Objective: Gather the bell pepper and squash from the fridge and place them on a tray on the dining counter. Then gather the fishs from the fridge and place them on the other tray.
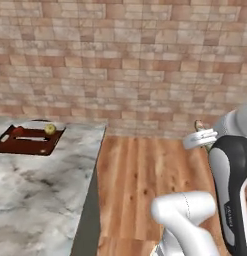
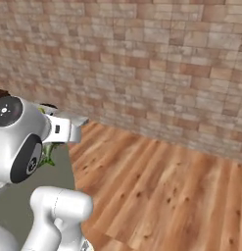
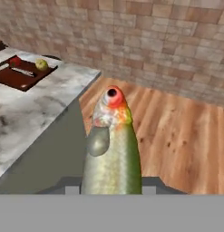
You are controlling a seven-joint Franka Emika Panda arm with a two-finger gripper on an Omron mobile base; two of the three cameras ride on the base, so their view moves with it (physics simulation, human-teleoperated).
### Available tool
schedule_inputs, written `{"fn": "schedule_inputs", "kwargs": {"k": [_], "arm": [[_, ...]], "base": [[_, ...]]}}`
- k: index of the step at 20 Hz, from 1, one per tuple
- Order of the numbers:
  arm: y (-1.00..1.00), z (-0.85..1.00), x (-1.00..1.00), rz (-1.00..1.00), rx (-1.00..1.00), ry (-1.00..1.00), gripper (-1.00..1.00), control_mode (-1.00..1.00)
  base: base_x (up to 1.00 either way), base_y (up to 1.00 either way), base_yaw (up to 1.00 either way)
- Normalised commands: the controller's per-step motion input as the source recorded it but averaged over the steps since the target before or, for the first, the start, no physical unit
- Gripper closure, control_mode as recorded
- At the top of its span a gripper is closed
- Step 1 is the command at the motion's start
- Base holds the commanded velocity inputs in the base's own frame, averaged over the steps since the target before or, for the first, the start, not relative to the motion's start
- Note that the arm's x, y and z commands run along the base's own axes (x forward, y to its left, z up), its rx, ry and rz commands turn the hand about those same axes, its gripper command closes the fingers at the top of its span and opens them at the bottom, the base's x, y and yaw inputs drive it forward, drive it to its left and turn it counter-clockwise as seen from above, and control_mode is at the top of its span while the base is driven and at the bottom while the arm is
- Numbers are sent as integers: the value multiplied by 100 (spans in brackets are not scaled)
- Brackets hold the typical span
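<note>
The gripper point(image 3: 111, 190) is clamped on a fish point(image 3: 112, 149) at frame centre. Upper left, pepper point(image 3: 15, 60) and squash point(image 3: 41, 65) already lie in a tray point(image 3: 22, 81) on the counter point(image 3: 36, 113). Fish delivery remains.

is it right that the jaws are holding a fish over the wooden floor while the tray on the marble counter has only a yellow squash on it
Not quite. The tray on the marble counter holds a red pepper as well as the yellow squash; the hand view shows both. The rest stands: the jaws are shut on a fish over the wooden floor.
</note>
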Motion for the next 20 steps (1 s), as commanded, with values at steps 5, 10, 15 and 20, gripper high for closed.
{"fn": "schedule_inputs", "kwargs": {"k": [5,10,15,20], "arm": [[0,0,0,0,0,0,100,100],[0,0,0,0,0,0,100,100],[0,0,0,0,0,0,100,100],[0,0,0,0,0,0,100,100]], "base": [[100,-94,41],[100,-72,51],[100,-57,59],[100,-86,47]]}}
